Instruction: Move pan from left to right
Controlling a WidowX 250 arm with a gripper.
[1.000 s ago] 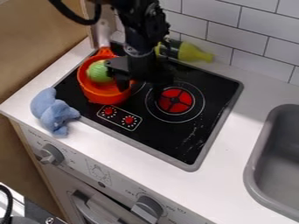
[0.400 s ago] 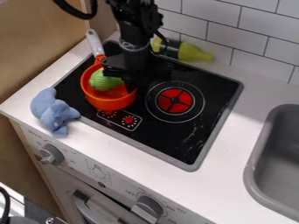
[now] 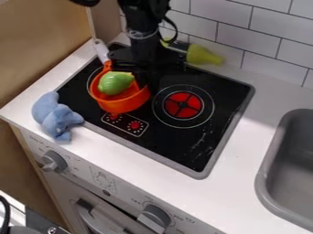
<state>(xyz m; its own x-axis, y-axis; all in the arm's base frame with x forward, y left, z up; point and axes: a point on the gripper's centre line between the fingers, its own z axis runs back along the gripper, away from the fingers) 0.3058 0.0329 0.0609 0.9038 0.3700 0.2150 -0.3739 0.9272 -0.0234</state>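
Currently, the end effector [image 3: 145,83] clamps the orange pan [image 3: 124,104] around 1 green toy vegetable [image 3: 116,83]

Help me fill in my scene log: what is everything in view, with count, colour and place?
pan: one, orange with a pale handle, left part of the cooktop
toy vegetable: one, green, in the pan
cooktop: one, black with a grey rim, set in the counter
burner: one plainly seen, red centre, right of the pan; another's ring partly shows by the pan
small dials: two, red, cooktop's front
bottle: one, yellow-green and dark, behind the cooktop
soft toy: one, blue, counter's left
counter: one, white
sink: one, grey, right
large knobs: two, grey, oven front
wall tiles: several, white, behind
arm: one, black, top
gripper: one, black, at the pan's right side
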